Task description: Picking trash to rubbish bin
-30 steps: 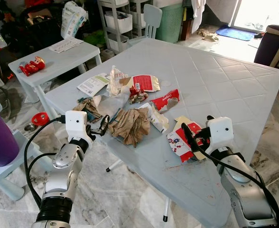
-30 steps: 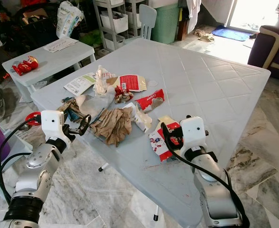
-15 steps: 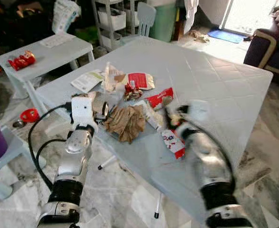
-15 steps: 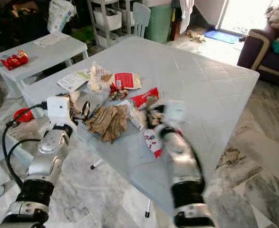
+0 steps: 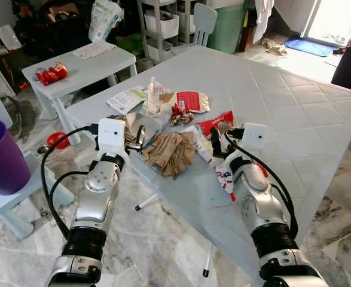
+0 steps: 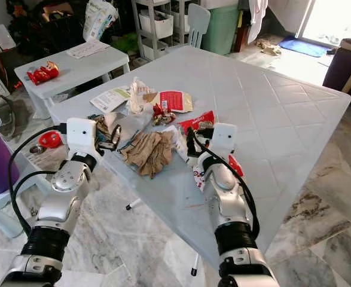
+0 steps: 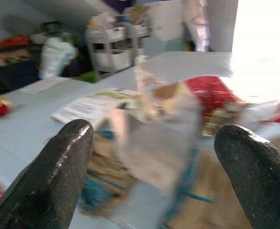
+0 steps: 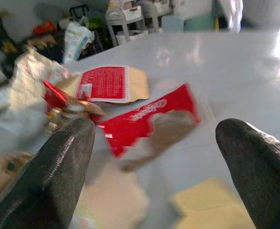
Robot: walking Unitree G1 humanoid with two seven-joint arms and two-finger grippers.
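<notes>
Trash [image 5: 170,150] lies between both spread pincers.

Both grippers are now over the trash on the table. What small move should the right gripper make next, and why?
Probably ease the right gripper forward and down onto the red wrapper. Its fingers are open with nothing between them, and the wrapper lies flat on the table just ahead of them.

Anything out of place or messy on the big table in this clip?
Yes. Litter is strewn over the near-left part of the pale table: a crumpled brown paper bag, a red wrapper, a red-and-tan packet and a leaflet. Both open pincers, left and right, sit at the pile.
</notes>
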